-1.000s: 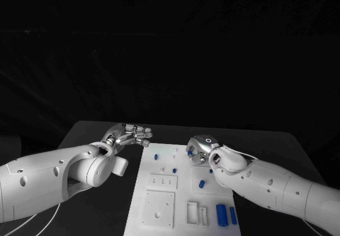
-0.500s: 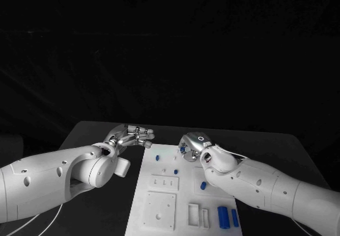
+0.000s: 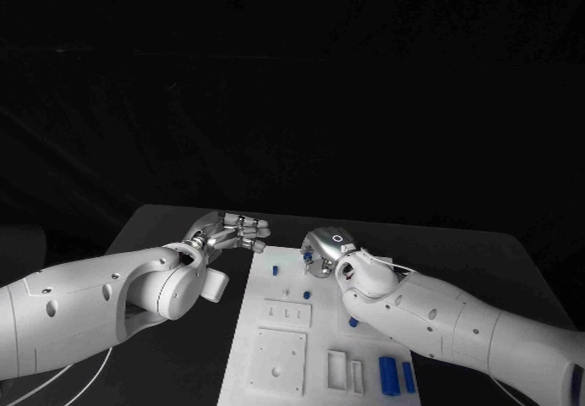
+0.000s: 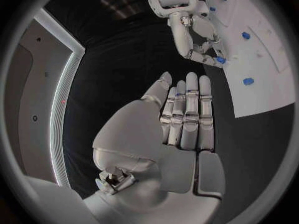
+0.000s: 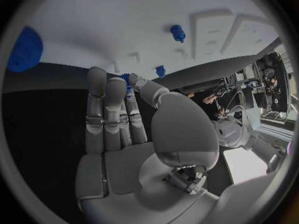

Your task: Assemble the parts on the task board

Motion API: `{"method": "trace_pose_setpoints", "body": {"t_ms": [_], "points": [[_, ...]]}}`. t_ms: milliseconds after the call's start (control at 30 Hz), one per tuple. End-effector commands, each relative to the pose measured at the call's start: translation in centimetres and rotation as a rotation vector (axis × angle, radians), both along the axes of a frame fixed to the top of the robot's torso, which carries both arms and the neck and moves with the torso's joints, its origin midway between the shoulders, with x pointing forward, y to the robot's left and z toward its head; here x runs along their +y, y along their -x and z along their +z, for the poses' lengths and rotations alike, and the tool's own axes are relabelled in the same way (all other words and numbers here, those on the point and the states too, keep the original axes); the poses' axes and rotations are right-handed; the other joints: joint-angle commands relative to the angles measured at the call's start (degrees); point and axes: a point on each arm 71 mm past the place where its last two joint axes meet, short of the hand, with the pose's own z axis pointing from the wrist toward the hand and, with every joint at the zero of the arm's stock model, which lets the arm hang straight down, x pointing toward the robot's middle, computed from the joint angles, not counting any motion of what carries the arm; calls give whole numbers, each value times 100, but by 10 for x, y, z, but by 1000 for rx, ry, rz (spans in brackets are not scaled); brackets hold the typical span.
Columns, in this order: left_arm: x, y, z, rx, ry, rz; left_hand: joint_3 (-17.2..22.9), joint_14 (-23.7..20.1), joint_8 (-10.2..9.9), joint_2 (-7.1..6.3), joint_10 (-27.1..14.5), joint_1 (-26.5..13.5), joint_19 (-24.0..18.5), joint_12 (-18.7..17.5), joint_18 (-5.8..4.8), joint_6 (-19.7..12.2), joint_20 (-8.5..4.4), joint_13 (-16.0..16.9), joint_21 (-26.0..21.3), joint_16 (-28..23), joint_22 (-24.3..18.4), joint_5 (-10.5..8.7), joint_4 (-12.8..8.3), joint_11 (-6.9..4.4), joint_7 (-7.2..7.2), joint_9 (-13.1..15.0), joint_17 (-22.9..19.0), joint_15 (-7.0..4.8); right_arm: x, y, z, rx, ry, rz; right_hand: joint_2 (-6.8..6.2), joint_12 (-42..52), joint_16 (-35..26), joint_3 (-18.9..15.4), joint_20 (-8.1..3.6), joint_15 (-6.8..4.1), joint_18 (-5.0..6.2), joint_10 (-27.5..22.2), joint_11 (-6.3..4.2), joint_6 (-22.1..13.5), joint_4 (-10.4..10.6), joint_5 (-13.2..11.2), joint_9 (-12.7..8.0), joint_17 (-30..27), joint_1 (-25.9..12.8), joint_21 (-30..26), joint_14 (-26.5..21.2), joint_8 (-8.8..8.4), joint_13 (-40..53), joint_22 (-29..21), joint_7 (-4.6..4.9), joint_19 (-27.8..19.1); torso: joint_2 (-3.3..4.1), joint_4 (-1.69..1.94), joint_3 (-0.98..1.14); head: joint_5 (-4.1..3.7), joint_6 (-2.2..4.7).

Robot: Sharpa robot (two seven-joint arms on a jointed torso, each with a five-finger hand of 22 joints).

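Head view: white task board, blue parts.

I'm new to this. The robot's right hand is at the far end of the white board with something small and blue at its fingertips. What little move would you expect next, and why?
Probably a small opening of the fingers. The right hand pinches a small blue part at its fingertips at the far end of the task board. It has already been carried across the board, so letting it go would leave it in its place. The left hand waits beside the board, holding nothing.

A robotics lab: black table (black backdrop behind), white task board.
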Motion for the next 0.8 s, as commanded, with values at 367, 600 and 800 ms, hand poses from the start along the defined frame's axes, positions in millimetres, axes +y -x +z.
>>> {"method": "trace_pose_setpoints", "body": {"t_ms": [367,600,800], "points": [[-7,1,8,-14,5,-32,6,-30,-6,-28,-42,-32,45,-26,59,-44,17,6,-42,-36,-16,-16,15,10,-6,3,-12,-6,0,-4,-2,-9,28,-23,2,32,23,25,2,-41,71,120,-104,29,-6,19,-1,-21,16,-109,10,14,13,104,1,76,85,86,-42,-33,16],[-7,2,9,-17,4,-32,6,-30,-6,-28,-42,-32,45,-26,59,-44,17,6,-42,-36,-16,-16,15,10,-6,3,-12,-6,-7,-5,-1,-26,38,-53,-9,32,32,47,1,-41,71,123,-104,35,-12,21,-1,-38,22,-228,8,15,13,267,0,114,95,67,-37,-29,18],[-5,1,10,-18,2,-29,6,-30,-6,-28,-42,-32,45,-26,59,-44,17,6,-42,-36,-16,-16,15,10,-6,3,-12,-6,-7,-3,1,-43,29,-56,-34,32,40,85,3,-40,76,132,-104,43,-13,32,0,-45,26,-327,9,15,12,420,-2,144,106,72,-38,-42,31]]}}
